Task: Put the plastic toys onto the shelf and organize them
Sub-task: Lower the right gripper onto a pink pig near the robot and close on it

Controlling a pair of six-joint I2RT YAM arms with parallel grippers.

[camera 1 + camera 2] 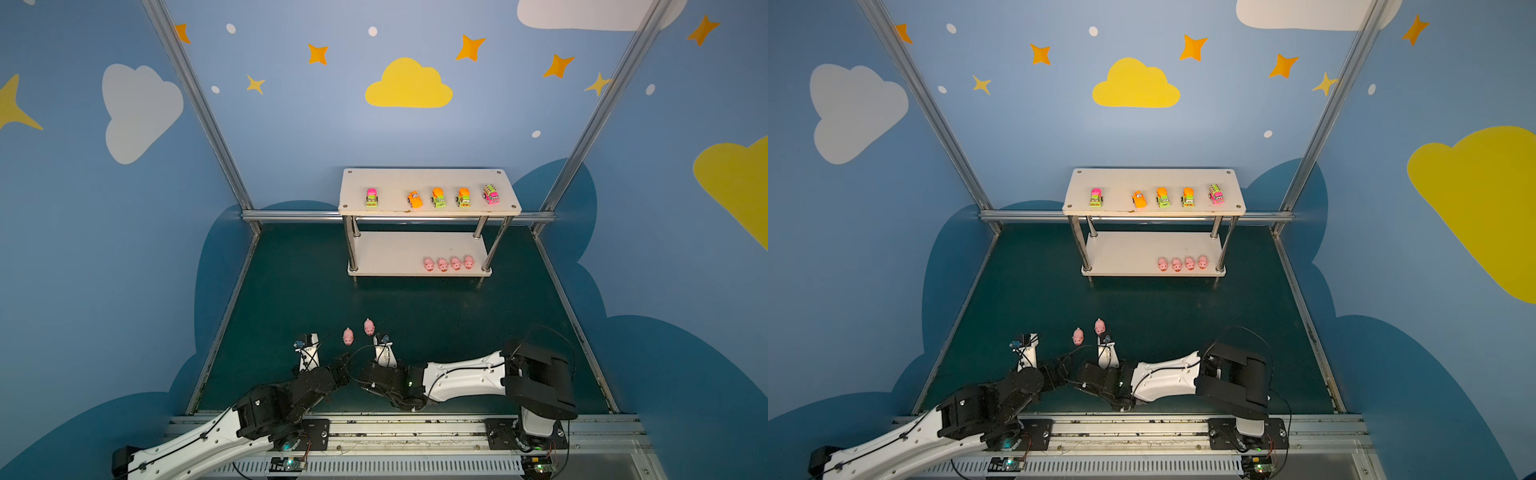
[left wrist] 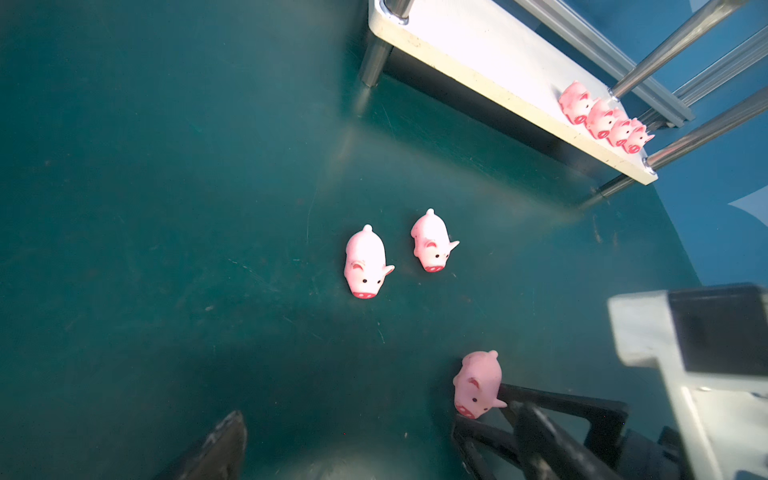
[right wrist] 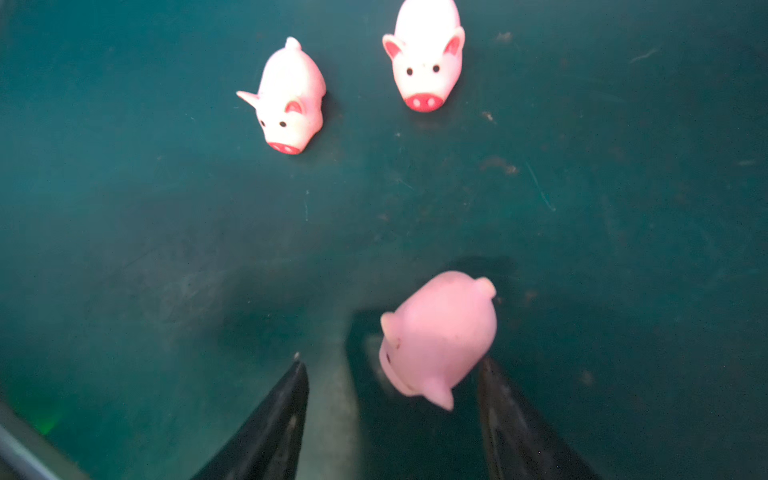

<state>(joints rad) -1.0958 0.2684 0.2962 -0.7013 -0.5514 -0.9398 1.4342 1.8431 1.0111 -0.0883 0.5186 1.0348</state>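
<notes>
Progress, judged from layout: sorting looks well past half. On the shelf (image 1: 395,183) the top board carries all five toy vehicles (image 1: 438,197) in a row, one set apart toward the left end. The lower board holds four pigs (image 1: 442,264), shoulder to shoulder at its right end, snouts toward the arms.

Three pigs are on the mat (image 1: 415,307). The two loose pigs (image 1: 348,336) lie side by side near the arms. The third pig (image 3: 438,332), hidden in both top views, lies tilted between the fingers of the right gripper (image 3: 390,363). The jaws stand apart on either side of it. One finger looks to touch its flank and the other shows a gap, so there is no pinch yet. The left gripper (image 2: 384,424) is spread wide and empty. Left to do: three pigs to the lower row.

Materials:
- **Pigs:** rounded, smooth, matte pink, with red snouts, pointed ears and nub tails; probably soft.
- **Vehicles:** boxy, glossy neon plastic on small wheels, so liable to roll.
- **Boards:** flat, white, round-cornered.
- **Legs:** polished chrome tube.
- **Mat:** dark green, scuffed.
</notes>
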